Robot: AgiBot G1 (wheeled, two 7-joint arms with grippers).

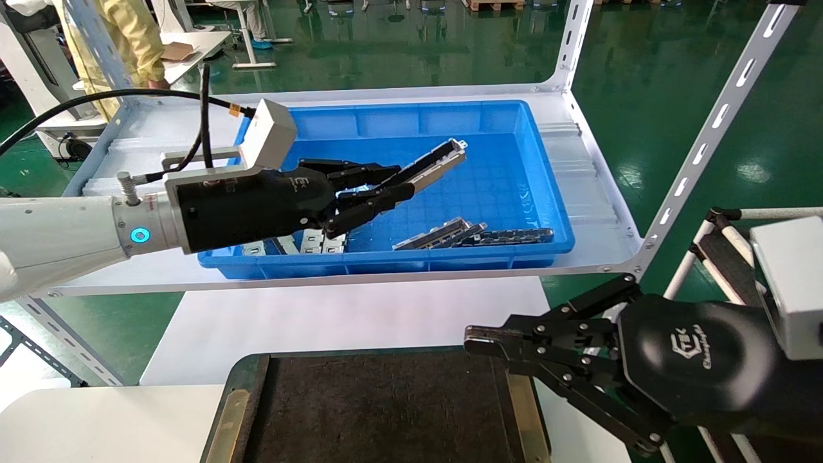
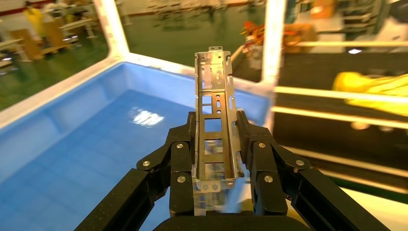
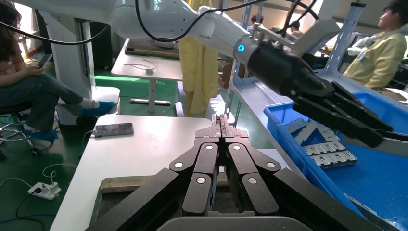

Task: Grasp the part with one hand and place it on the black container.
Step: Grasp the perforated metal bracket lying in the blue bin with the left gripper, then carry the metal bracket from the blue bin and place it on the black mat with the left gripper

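Note:
My left gripper is shut on the part, a narrow grey metal channel strip with rectangular cutouts, held lifted above the floor of the blue bin. In the left wrist view the part runs out between the two fingers, which clamp its side walls. The black container, a dark tray with a brass-coloured rim, lies at the near edge of the white table. My right gripper is shut and empty, hovering by the container's right rim; it also shows in the right wrist view.
More metal strips lie at the bin's front right, and flat pale plates at its front left. The bin stands on a white shelf with slotted uprights. A phone lies on the white table. People sit beyond.

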